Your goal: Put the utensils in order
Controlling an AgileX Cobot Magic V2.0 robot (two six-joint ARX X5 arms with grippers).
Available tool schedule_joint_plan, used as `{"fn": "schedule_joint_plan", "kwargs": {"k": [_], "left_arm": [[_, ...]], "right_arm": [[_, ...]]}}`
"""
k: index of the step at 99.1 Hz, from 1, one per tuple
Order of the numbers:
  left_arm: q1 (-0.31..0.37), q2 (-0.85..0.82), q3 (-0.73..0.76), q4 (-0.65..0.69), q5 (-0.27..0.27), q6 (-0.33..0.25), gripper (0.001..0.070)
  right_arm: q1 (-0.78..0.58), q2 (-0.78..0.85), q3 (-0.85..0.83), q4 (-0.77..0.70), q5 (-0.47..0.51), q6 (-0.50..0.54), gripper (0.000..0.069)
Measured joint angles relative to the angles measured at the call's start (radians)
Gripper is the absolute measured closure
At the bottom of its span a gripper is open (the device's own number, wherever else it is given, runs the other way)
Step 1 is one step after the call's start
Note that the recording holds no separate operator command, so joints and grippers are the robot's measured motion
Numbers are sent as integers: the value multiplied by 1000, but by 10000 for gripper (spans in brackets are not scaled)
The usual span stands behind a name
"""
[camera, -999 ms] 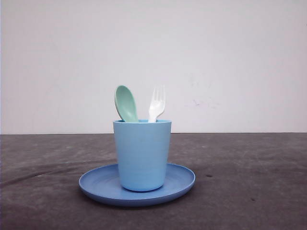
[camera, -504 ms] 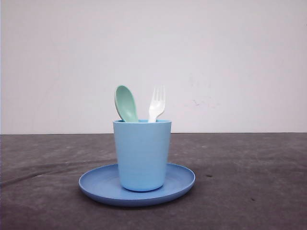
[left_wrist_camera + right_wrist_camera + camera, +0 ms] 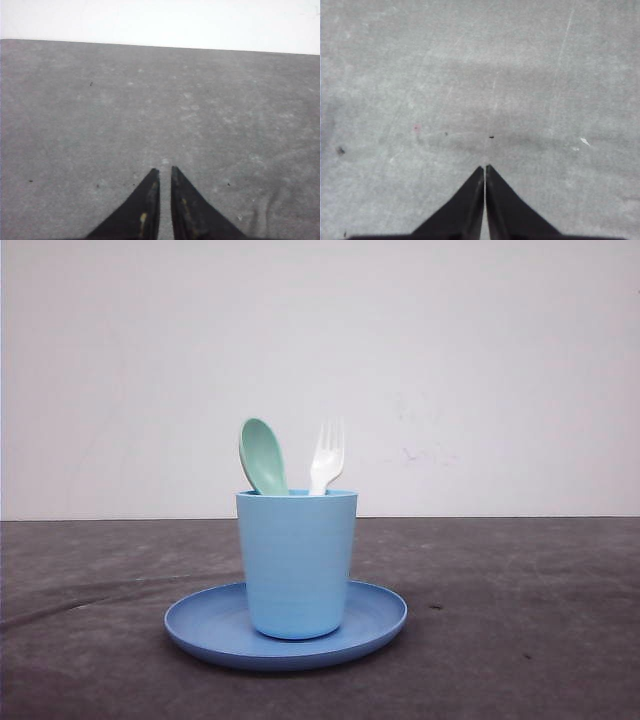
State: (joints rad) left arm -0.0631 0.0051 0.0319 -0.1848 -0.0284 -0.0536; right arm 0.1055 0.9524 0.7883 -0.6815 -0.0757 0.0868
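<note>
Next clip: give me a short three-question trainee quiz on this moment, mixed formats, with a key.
1. True or false: the spoon and fork both stand in the cup.
2. What does the cup stand on? A) bare table B) plate C) tray
3. Fill in: the jaws of the left gripper and right gripper are both ____ and hold nothing.

Key
1. True; the spoon is on the left.
2. B.
3. Shut, over the bare table.

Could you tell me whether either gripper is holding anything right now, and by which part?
Nothing is held: the left gripper and right gripper are both shut and bare.
</note>
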Motion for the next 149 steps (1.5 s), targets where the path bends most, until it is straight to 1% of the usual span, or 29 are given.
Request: {"fn": "schedule_joint_plan", "kwargs": {"k": [35,40,47,59,74,82,98,110,117,122,149], "left_arm": [[0,0,0,0,0,0,695],[0,0,0,0,0,0,695],[0,0,0,0,0,0,695],[0,0,0,0,0,0,695],[0,0,0,0,0,0,695],[0,0,0,0,0,0,695],[0,0,0,0,0,0,695],[0,0,0,0,0,0,695],[0,0,0,0,0,0,695],[0,0,0,0,0,0,695],[0,0,0,0,0,-1,695]], "right_arm": [[4,-3,0,1,1,0,687],[2,-17,-2,6,20,-3,687],[-3,-65,-24,52,24,-18,687],[-17,-203,-129,188,-3,-35,687],[-35,-417,-335,404,-57,-38,687],[-42,-546,-451,494,-63,-38,687],[-48,-813,-641,510,-54,-38,687],[-53,-950,-734,514,-51,-38,687],[-54,-946,-760,534,-47,-38,687],[-55,-945,-773,514,-44,-38,687],[-55,-947,-772,514,-17,-39,687]]}}
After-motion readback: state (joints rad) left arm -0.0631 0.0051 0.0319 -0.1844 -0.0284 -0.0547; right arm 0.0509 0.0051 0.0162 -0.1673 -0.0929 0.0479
